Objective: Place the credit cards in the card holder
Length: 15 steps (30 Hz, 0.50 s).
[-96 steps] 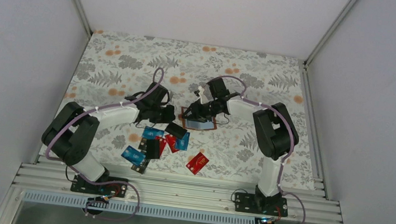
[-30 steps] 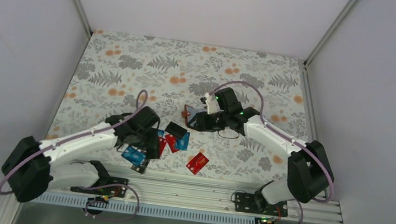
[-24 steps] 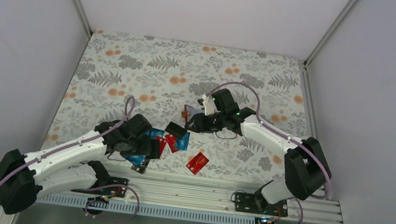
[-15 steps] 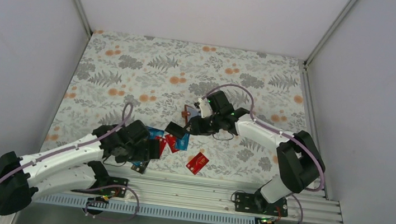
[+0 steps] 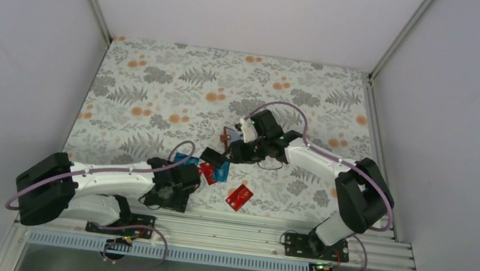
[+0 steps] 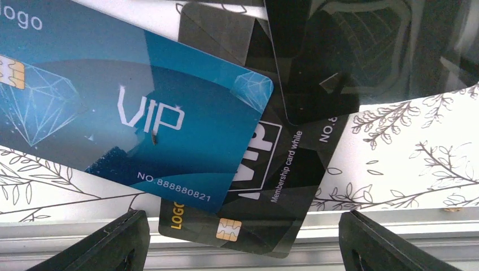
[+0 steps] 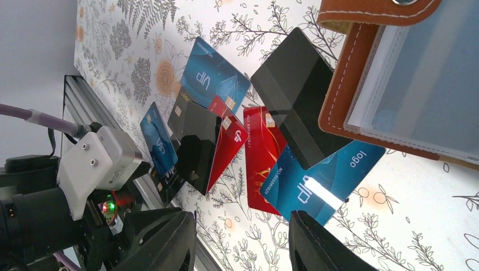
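From above, the left hand (image 5: 174, 195) hangs low at the front edge of the tabletop (image 5: 154, 85), over the near end of the scattered credit cards (image 5: 212, 168); the right hand (image 5: 234, 150) sits just beside the card holder (image 5: 227, 136), further back; left wrist now: fingers spread wide, released, a blue VIP card (image 6: 141, 118) overlapping a black membership card (image 6: 271, 192) beneath them; right wrist: fingers parted, nothing between them, the card holder lying unfolded, clear sleeve (image 7: 418, 79) showing, a black card (image 7: 299, 101) against its edge.
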{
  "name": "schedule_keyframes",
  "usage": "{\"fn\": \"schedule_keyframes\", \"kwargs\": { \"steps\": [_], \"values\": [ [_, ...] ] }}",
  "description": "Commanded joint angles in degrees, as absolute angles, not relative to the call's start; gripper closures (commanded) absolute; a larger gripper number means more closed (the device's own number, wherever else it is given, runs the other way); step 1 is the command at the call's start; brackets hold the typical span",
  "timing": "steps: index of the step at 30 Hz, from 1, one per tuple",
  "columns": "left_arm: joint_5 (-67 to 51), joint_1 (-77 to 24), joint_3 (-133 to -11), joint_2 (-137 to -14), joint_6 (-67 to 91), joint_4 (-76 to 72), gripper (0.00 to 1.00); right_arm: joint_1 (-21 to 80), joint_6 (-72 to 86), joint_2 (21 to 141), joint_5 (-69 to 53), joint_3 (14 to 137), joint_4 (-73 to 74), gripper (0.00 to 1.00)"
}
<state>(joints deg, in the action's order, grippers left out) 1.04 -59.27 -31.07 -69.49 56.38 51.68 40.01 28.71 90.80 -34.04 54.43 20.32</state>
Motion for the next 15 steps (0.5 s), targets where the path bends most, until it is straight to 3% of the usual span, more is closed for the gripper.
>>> {"fn": "schedule_keyframes", "kwargs": {
  "steps": [1,15],
  "values": [
    [1.4,-60.36,-31.11,-70.45,57.48,49.37,0.17,40.69,27.69,88.85,-33.54,53.87,19.99,0.56],
    [1.84,-60.73,-30.79,-73.72,56.68,45.01,0.24,40.69,28.21,87.29,-33.22,51.83,19.71,0.56]
  ]
}}
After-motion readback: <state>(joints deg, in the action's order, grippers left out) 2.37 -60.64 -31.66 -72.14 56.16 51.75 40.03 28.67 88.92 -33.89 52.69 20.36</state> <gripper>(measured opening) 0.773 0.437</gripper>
